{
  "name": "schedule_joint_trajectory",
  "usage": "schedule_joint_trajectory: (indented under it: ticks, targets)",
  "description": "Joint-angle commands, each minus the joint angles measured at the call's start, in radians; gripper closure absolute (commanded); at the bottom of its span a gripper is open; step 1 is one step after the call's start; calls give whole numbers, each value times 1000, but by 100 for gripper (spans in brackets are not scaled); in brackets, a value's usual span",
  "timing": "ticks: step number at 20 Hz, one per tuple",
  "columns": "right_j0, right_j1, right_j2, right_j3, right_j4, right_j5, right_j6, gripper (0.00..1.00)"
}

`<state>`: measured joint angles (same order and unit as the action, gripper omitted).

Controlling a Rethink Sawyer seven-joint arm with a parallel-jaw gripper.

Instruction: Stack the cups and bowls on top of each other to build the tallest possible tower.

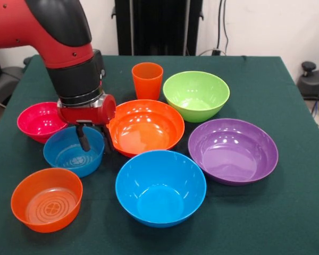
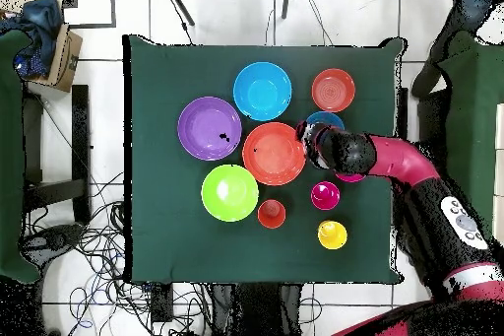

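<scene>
My gripper is open and low over the small translucent blue bowl. One finger is inside that bowl and the other is outside its rim, beside the large orange bowl. The magenta bowl and the small orange bowl flank the blue one. The large blue, purple and lime green bowls each stand alone, with no bowl nested in another. An orange cup stands upright behind the orange bowl. In the overhead view a red-pink cup and a yellow cup stand near the arm.
A dark green cloth covers the table. The arm reaches in over the right edge in the overhead view and hides most of the magenta bowl there. A box sits on the floor beyond the table's left edge.
</scene>
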<state>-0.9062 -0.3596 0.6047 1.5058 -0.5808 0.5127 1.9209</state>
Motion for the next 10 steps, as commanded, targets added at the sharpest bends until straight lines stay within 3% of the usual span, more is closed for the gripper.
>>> schedule_joint_trajectory:
  ticks: [1, 10]
  targets:
    - [59, 79, -66, -45, -91, 35, -115, 0]
    - [67, 118, -86, -80, -123, 33, -121, 0]
